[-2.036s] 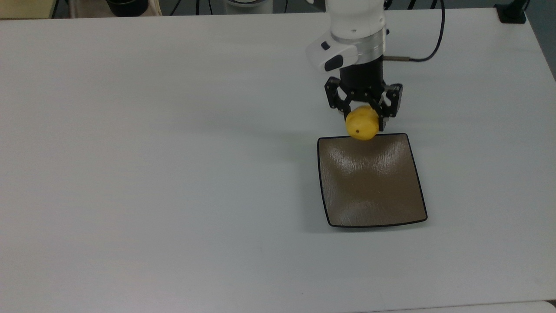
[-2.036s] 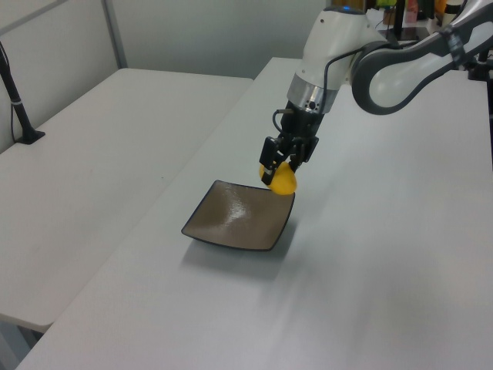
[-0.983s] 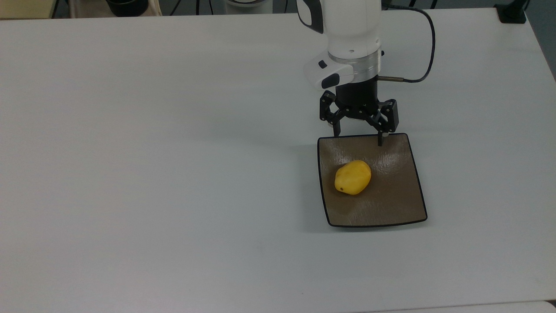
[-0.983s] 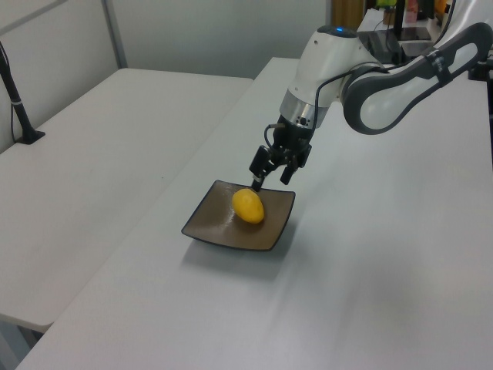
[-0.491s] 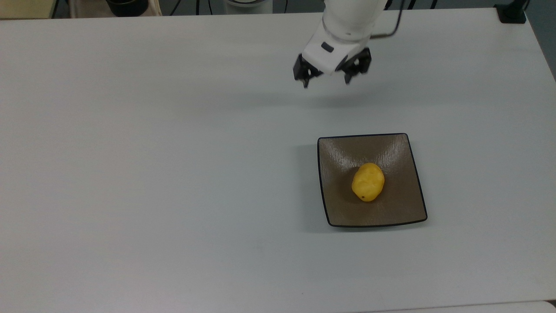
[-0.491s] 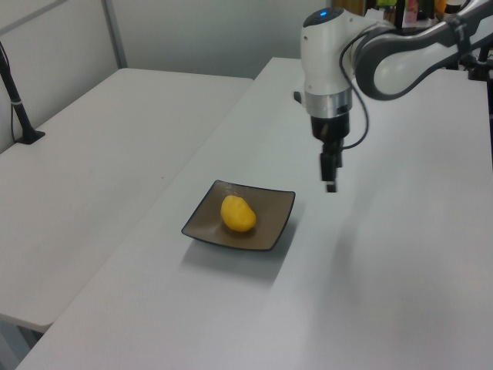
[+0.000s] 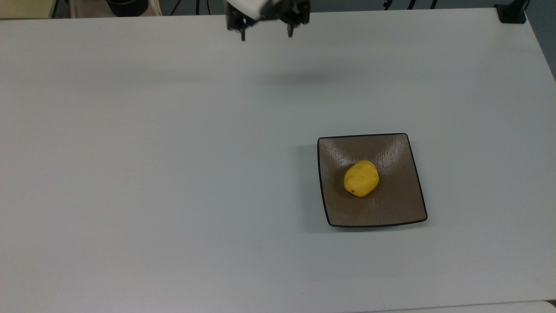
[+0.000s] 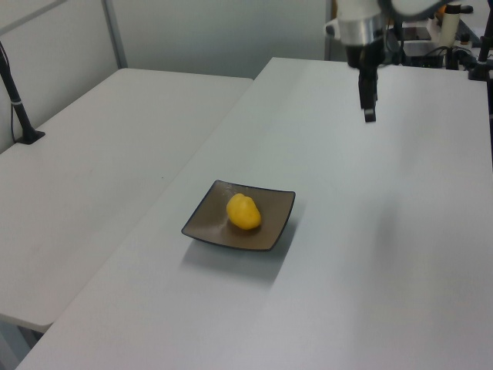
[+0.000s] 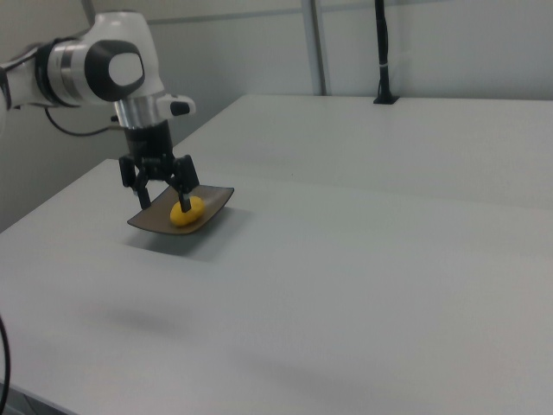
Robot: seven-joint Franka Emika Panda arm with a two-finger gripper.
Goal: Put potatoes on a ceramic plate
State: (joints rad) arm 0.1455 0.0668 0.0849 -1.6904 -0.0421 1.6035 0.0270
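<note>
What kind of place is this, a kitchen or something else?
Probably a robotics lab, not a kitchen. A white robot arm with a black end effector works over a plain white table that holds a potato on a ceramic plate. Cables and a clamped pole stand behind.

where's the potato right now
The potato lies on the middle of the ceramic plate, toward the top view's right, far from the open pincer at the table's far edge.
</note>
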